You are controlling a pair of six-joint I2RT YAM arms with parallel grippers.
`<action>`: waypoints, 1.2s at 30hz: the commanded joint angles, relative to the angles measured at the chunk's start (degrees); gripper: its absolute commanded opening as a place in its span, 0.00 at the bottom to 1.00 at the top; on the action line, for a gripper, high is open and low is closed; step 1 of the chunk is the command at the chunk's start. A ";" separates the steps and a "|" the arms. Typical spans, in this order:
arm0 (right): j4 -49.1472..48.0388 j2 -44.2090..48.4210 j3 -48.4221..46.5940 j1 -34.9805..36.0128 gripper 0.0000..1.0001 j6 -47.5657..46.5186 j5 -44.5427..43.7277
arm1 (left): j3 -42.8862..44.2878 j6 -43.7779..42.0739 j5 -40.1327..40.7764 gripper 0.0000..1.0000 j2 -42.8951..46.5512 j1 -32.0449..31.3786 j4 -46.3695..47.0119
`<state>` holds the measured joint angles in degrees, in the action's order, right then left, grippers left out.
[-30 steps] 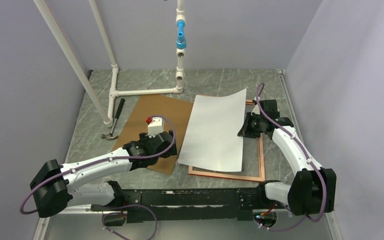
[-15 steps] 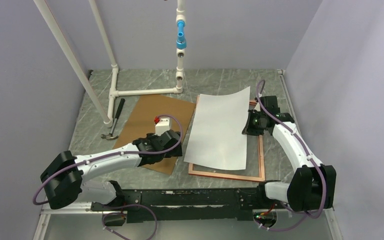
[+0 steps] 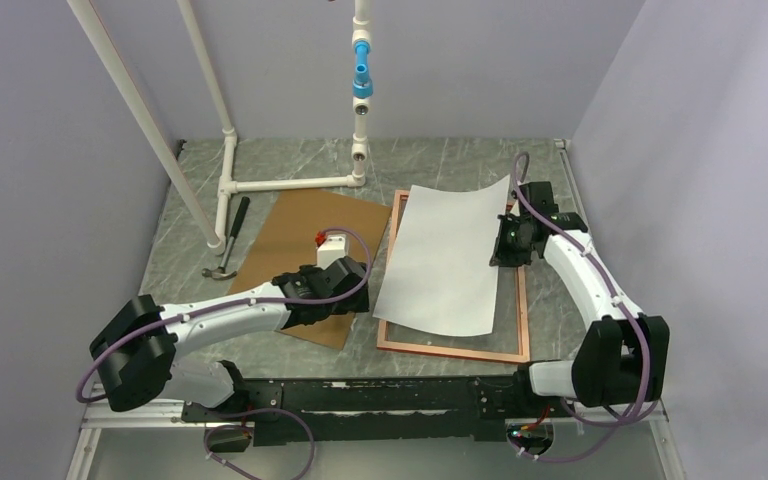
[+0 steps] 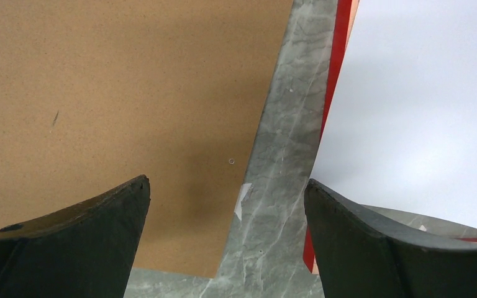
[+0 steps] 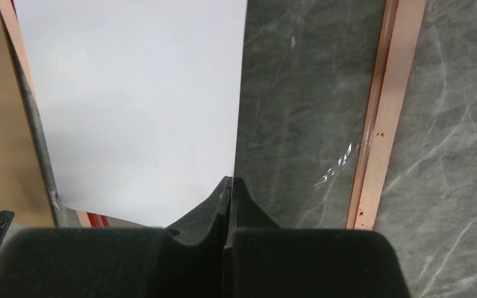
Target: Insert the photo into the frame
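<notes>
Grey marble table point(image 3: 440, 160) carries the frame point(image 3: 460, 346), pale side up. The right gripper point(image 5: 230, 186) pinches the photo point(image 3: 445, 260) by its right edge, holding the white sheet slanted over the opening for alignment. The left gripper point(image 4: 227, 182) hovers, jaws wide, over the backing board point(image 3: 300, 240) edge, likely ready to steady the sheet.

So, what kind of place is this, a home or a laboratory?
Most likely a robot lab test cell: plain walls enclose a marbled table, a white pipe rig stands at the back, and a left arm and right arm are bolted at its near edge.
</notes>
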<state>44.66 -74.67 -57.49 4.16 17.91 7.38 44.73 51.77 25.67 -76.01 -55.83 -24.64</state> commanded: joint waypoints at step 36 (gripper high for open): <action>6.69 -10.37 -9.29 5.77 0.00 -3.15 -14.79 | 4.31 -1.76 -3.01 0.96 -5.27 0.71 0.10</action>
<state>50.54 -84.40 -64.86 8.84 15.55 -5.63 46.81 50.85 23.16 -80.93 -55.27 -24.71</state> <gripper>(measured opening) 0.007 0.964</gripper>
